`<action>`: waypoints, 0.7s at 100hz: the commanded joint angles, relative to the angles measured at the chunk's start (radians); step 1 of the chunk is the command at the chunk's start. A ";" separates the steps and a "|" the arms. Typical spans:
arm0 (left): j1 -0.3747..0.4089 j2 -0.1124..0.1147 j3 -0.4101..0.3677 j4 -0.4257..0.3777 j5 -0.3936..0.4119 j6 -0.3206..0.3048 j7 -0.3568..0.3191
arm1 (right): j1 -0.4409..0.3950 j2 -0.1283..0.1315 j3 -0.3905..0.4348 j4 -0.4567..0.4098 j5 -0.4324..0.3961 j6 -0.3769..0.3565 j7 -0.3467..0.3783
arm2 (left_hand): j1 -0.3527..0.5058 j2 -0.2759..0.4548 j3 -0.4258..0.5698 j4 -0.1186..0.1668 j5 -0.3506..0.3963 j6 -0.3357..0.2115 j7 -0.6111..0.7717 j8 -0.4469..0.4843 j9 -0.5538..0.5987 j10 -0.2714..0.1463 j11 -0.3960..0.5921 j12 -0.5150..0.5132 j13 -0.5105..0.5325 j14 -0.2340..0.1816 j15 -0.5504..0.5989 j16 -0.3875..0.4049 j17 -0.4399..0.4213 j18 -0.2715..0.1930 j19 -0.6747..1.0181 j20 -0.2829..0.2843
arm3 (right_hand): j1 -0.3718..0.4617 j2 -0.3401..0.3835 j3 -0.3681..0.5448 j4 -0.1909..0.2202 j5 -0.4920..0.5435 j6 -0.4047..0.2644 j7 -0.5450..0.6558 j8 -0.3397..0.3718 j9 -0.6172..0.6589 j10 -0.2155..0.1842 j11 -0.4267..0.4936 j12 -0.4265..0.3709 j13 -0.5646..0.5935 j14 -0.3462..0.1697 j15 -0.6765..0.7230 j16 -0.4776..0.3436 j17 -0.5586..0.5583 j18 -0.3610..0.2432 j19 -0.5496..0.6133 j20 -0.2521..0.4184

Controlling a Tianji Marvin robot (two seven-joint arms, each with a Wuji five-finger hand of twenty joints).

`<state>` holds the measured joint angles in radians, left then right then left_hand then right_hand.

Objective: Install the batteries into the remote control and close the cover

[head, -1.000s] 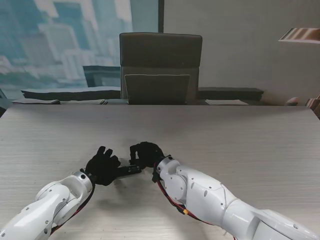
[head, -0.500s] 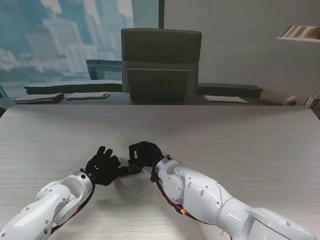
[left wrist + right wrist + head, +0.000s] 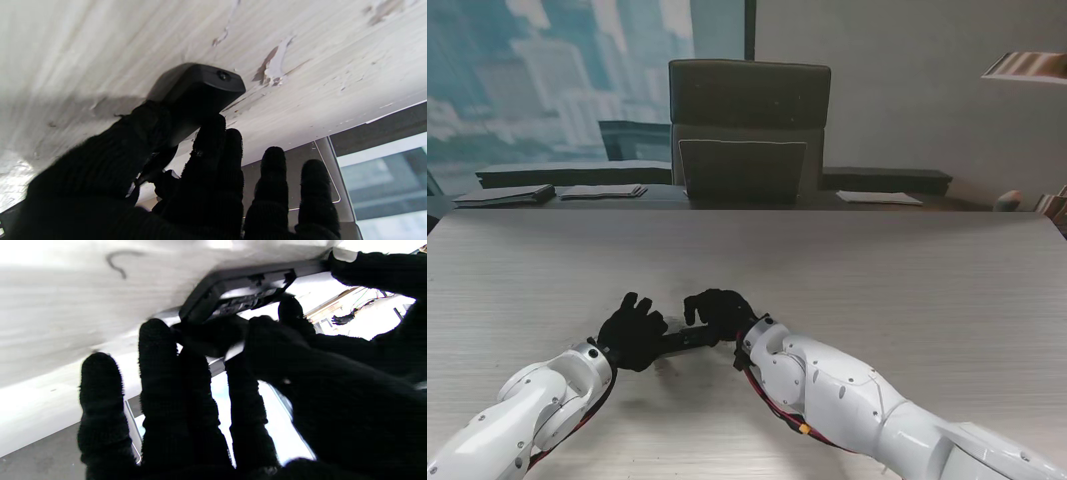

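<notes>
The left hand [image 3: 632,333] grips the remote control [image 3: 685,341] while the right hand [image 3: 718,313] pinches something dark at its open battery bay, probably the cover, which next needs careful aligning.

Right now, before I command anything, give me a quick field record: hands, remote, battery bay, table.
left hand: on remote control, holding one end
right hand: at the other end, fingers on the remote; grip unclear
remote control: between both hands, low over the table
battery bay: open, cover not on; batteries visible
table: pale wood grain, scuffed
</notes>
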<state>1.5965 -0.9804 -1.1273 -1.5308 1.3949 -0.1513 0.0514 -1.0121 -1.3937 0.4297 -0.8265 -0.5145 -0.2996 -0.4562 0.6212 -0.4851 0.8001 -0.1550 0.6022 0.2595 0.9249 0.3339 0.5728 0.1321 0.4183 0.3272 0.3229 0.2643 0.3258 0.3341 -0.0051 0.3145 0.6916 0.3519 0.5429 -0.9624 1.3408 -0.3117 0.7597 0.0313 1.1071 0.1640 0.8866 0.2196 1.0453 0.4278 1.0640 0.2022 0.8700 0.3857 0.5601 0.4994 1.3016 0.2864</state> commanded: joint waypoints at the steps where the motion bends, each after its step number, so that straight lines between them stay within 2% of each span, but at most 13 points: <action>1: 0.023 0.001 0.013 0.036 0.005 0.000 -0.037 | -0.022 0.016 -0.004 0.000 -0.010 -0.009 0.021 | 0.135 -0.021 -0.042 0.034 0.049 -0.323 0.201 0.082 -0.017 -0.015 0.015 0.011 0.009 -0.016 0.017 -0.003 -0.007 0.006 0.017 0.009 | -0.058 -0.026 0.038 0.073 -0.018 0.018 -0.058 0.074 -0.038 -0.008 -0.014 0.034 -0.040 0.036 -0.053 -0.006 -0.020 0.028 -0.128 -0.014; 2: 0.023 0.001 0.013 0.036 0.005 -0.001 -0.037 | -0.023 0.017 -0.004 -0.001 -0.011 -0.010 0.020 | 0.135 -0.021 -0.042 0.034 0.049 -0.323 0.201 0.082 -0.017 -0.015 0.015 0.011 0.009 -0.016 0.017 -0.003 -0.007 0.006 0.017 0.009 | -0.067 -0.025 0.036 0.097 -0.018 0.020 -0.072 0.107 -0.040 -0.008 -0.015 0.037 -0.044 0.036 -0.054 -0.004 -0.023 0.027 -0.130 -0.011; 5: 0.023 0.001 0.013 0.035 0.005 -0.001 -0.038 | -0.023 0.019 -0.004 -0.003 -0.017 -0.013 0.019 | 0.134 -0.022 -0.042 0.033 0.049 -0.322 0.201 0.082 -0.016 -0.014 0.016 0.011 0.010 -0.015 0.017 -0.003 -0.006 0.005 0.017 0.009 | -0.087 -0.019 0.032 0.133 -0.021 0.023 -0.101 0.179 -0.050 -0.008 -0.018 0.040 -0.054 0.036 -0.056 -0.001 -0.030 0.026 -0.134 -0.005; 20: 0.023 0.001 0.014 0.034 0.006 0.000 -0.039 | -0.026 0.025 -0.002 -0.012 -0.026 -0.018 0.015 | 0.135 -0.021 -0.042 0.034 0.050 -0.323 0.201 0.082 -0.017 -0.015 0.015 0.011 0.008 -0.014 0.016 -0.003 -0.007 0.004 0.017 0.009 | -0.108 -0.021 0.030 0.136 -0.015 0.022 -0.099 0.210 -0.064 -0.007 -0.019 0.041 -0.079 0.041 -0.054 0.005 -0.057 0.024 -0.141 -0.002; 24: 0.024 0.001 0.014 0.034 0.006 0.000 -0.039 | -0.027 0.027 -0.001 -0.015 -0.027 -0.019 0.015 | 0.135 -0.022 -0.042 0.034 0.049 -0.322 0.201 0.081 -0.017 -0.014 0.015 0.011 0.009 -0.014 0.016 -0.003 -0.006 0.004 0.017 0.009 | -0.095 -0.025 0.026 0.077 -0.002 0.011 -0.080 0.160 -0.064 -0.006 -0.019 0.041 -0.082 0.043 -0.051 0.010 -0.060 0.026 -0.141 0.003; 25: 0.024 0.001 0.014 0.034 0.006 0.000 -0.039 | -0.027 0.027 -0.001 -0.015 -0.028 -0.020 0.015 | 0.135 -0.022 -0.042 0.034 0.049 -0.321 0.201 0.082 -0.016 -0.014 0.015 0.011 0.009 -0.014 0.016 -0.003 -0.007 0.004 0.016 0.008 | -0.095 -0.025 0.026 0.077 -0.002 0.011 -0.080 0.160 -0.064 -0.006 -0.019 0.041 -0.082 0.043 -0.051 0.010 -0.060 0.026 -0.141 0.003; 27: 0.024 0.001 0.014 0.034 0.006 0.000 -0.039 | -0.027 0.028 -0.001 -0.016 -0.029 -0.020 0.014 | 0.135 -0.022 -0.042 0.034 0.049 -0.322 0.201 0.082 -0.017 -0.014 0.015 0.011 0.008 -0.014 0.016 -0.003 -0.006 0.004 0.017 0.009 | -0.090 -0.028 0.023 0.042 0.001 0.004 -0.044 0.096 -0.064 -0.006 -0.019 0.041 -0.083 0.043 -0.051 0.011 -0.062 0.026 -0.144 0.007; 30: 0.024 0.001 0.014 0.034 0.006 0.000 -0.039 | -0.027 0.029 0.000 -0.017 -0.031 -0.021 0.014 | 0.135 -0.022 -0.042 0.034 0.049 -0.323 0.201 0.082 -0.016 -0.015 0.015 0.011 0.010 -0.015 0.017 -0.003 -0.006 0.005 0.017 0.009 | -0.085 -0.020 0.016 0.023 0.002 -0.001 -0.034 0.075 -0.064 -0.006 -0.020 0.041 -0.086 0.044 -0.052 0.011 -0.067 0.025 -0.146 0.007; 37: 0.024 0.001 0.014 0.034 0.005 0.000 -0.039 | -0.028 0.032 0.000 -0.021 -0.038 -0.022 0.011 | 0.134 -0.022 -0.041 0.034 0.049 -0.324 0.201 0.082 -0.017 -0.016 0.015 0.011 0.009 -0.015 0.017 -0.003 -0.007 0.005 0.017 0.009 | -0.081 -0.006 0.009 0.007 0.000 -0.006 -0.020 0.058 -0.071 -0.004 -0.026 0.039 -0.101 0.045 -0.048 0.015 -0.081 0.023 -0.148 0.009; 48: 0.024 0.001 0.014 0.034 0.005 -0.001 -0.040 | -0.033 0.041 0.011 -0.043 -0.049 -0.021 0.005 | 0.135 -0.022 -0.041 0.034 0.050 -0.324 0.201 0.082 -0.016 -0.014 0.015 0.011 0.010 -0.015 0.017 -0.003 -0.006 0.005 0.017 0.009 | -0.089 0.014 0.002 0.002 -0.006 -0.010 -0.013 0.045 -0.086 -0.002 -0.028 0.039 -0.123 0.046 -0.042 0.021 -0.100 0.020 -0.149 0.012; 59: 0.024 0.001 0.014 0.034 0.005 -0.001 -0.040 | -0.036 0.052 0.029 -0.074 -0.060 -0.022 0.000 | 0.135 -0.022 -0.041 0.033 0.049 -0.322 0.201 0.082 -0.016 -0.014 0.015 0.011 0.010 -0.015 0.017 -0.003 -0.006 0.005 0.017 0.009 | -0.117 0.051 -0.007 0.019 -0.018 -0.003 -0.019 0.043 -0.102 0.001 -0.029 0.040 -0.143 0.045 -0.038 0.027 -0.111 0.016 -0.146 0.016; 64: 0.024 0.001 0.014 0.034 0.005 -0.001 -0.040 | -0.036 0.056 0.036 -0.088 -0.063 -0.018 0.001 | 0.135 -0.022 -0.041 0.034 0.049 -0.323 0.201 0.082 -0.017 -0.013 0.015 0.011 0.009 -0.014 0.016 -0.003 -0.006 0.005 0.017 0.009 | -0.132 0.078 -0.015 0.032 -0.021 0.002 -0.025 0.046 -0.105 0.006 -0.030 0.040 -0.149 0.049 -0.036 0.030 -0.115 0.017 -0.145 0.019; 70: 0.023 0.001 0.013 0.033 0.005 -0.001 -0.041 | -0.034 0.061 0.043 -0.105 -0.067 -0.004 0.004 | 0.135 -0.022 -0.042 0.033 0.049 -0.321 0.201 0.082 -0.016 -0.014 0.016 0.011 0.010 -0.014 0.017 -0.003 -0.006 0.005 0.017 0.009 | -0.164 0.125 -0.048 0.077 -0.013 0.018 -0.046 0.070 -0.094 0.019 -0.020 0.043 -0.148 0.061 -0.006 0.047 -0.117 0.025 -0.135 0.032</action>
<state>1.5960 -0.9802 -1.1268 -1.5322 1.3949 -0.1514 0.0473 -1.0476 -1.3379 0.4669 -0.9071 -0.5793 -0.3151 -0.4658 0.6212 -0.4851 0.8001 -0.1550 0.6021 0.2595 0.9249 0.3339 0.5728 0.1321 0.4183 0.3272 0.3229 0.2643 0.3258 0.3341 -0.0051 0.3145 0.6916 0.3519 0.4222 -0.8815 1.3151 -0.2777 0.7591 0.0420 1.0660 0.2179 0.8047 0.2197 1.0206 0.4541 0.9221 0.2445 0.8363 0.4064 0.4555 0.4947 1.1624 0.3084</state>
